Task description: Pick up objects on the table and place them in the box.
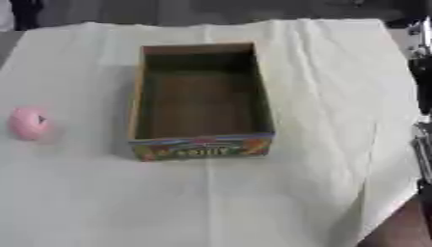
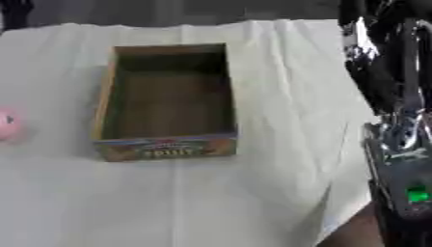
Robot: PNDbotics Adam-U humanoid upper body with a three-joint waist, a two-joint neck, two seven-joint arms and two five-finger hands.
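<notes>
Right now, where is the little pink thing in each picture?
Left eye view: the pink thing sits on the white cloth near the left edge, about halfway down, left of the box and apart from it.
Right eye view: it shows only partly, cut by the left edge, at about the same height.
Shared landmark: the open cardboard box with the colourful printed front, in the middle of the cloth in both views.

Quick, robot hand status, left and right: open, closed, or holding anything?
Left robot hand: not in view.
Right robot hand: only the black and silver right arm shows at the right edge; the hand's state cannot be told.
</notes>
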